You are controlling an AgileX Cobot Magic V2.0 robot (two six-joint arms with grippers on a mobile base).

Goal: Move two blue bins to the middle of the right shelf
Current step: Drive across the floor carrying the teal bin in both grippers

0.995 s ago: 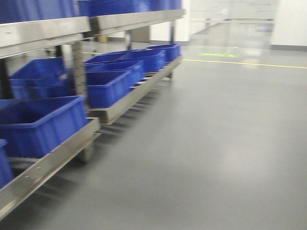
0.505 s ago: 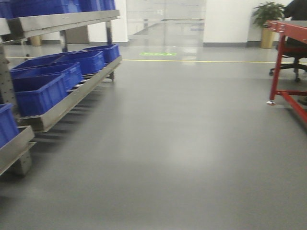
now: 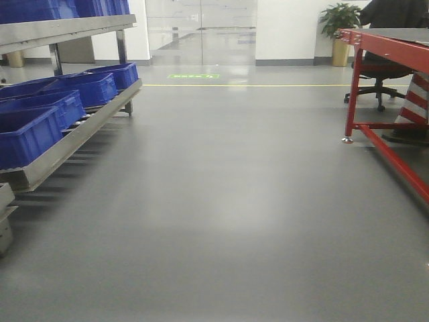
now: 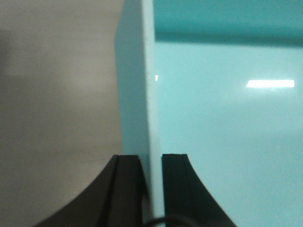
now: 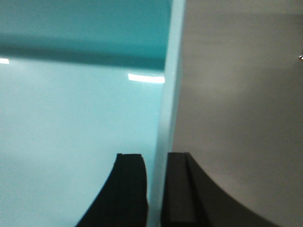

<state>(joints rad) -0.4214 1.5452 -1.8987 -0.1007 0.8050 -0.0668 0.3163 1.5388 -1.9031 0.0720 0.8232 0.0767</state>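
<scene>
Front view: a shelf (image 3: 67,137) of blue bins (image 3: 27,131) stands to the left, a red table (image 3: 389,40) to the right, with floor (image 3: 221,201) between.

Left wrist: the left end effector (image 4: 151,163) is clamped tight on the bin (image 4: 227,142) by its thin wall.

Right wrist: the right end effector (image 5: 156,163) likewise pinches a bin wall.

With such narrow grips, a jolt from the base could let the bin slip or tilt.

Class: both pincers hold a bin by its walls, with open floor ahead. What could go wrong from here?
1. The left pincer and right pincer each clamp only a thin wall of the bin; it could slip or tilt.
2. The red table stands right and the shelf left of the floor ahead; the bin could clip either.
</scene>
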